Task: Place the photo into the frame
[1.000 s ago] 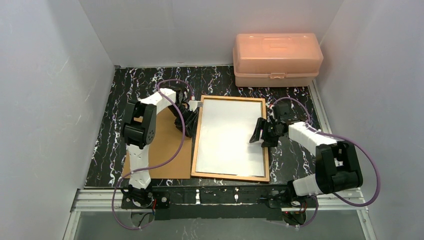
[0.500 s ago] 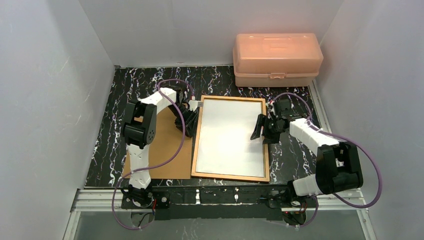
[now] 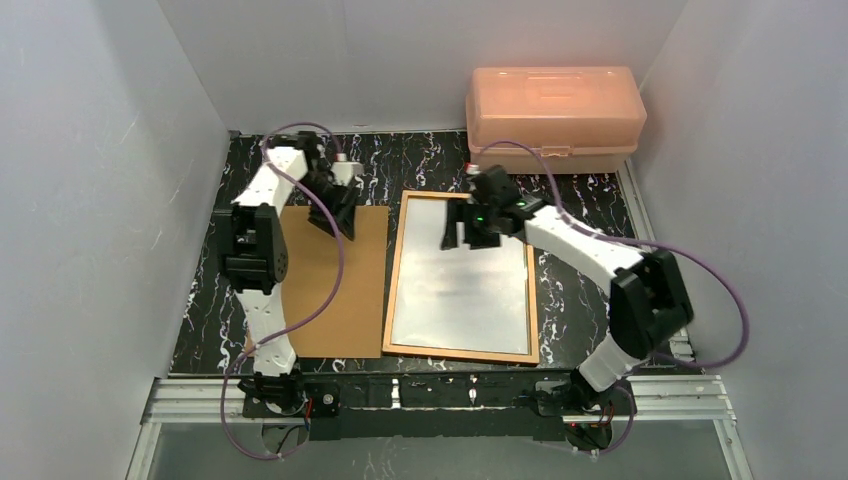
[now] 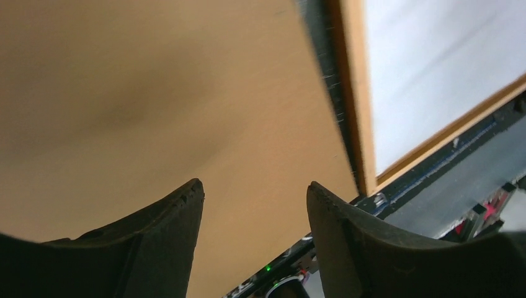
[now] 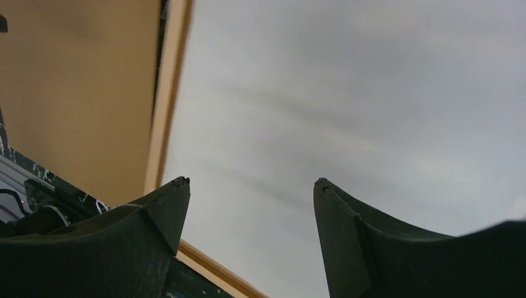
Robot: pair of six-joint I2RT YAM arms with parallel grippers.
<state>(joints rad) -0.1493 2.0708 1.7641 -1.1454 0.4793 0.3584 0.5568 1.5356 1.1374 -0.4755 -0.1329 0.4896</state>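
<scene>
The frame (image 3: 392, 292) lies flat in the middle of the table, thin orange-brown rails all round. The photo (image 3: 460, 290) lies inside it, plain white back up. My right gripper (image 3: 462, 233) hovers over the photo's far part, open, nothing between its fingers. In the right wrist view the gripper (image 5: 251, 180) stands above the white photo (image 5: 347, 93), with the frame's left rail (image 5: 173, 81) beside it. My left gripper (image 3: 336, 214) hangs open and empty over the far end of the brown board. The left wrist view shows the gripper (image 4: 254, 184) above that board, with the frame (image 4: 350, 93) and photo (image 4: 434, 68) to the right.
A plain brown backing board (image 3: 330, 300) lies flat left of the frame, close to its left rail. A pink plastic box (image 3: 553, 118) stands shut at the back right. White walls close in both sides and the back. The black marbled table top (image 3: 590, 310) shows right of the frame.
My left gripper has left the middle of the frame's left rail, moved left and away over the board, and opened. My right arm swung from the frame's right rail to above the photo's far part.
</scene>
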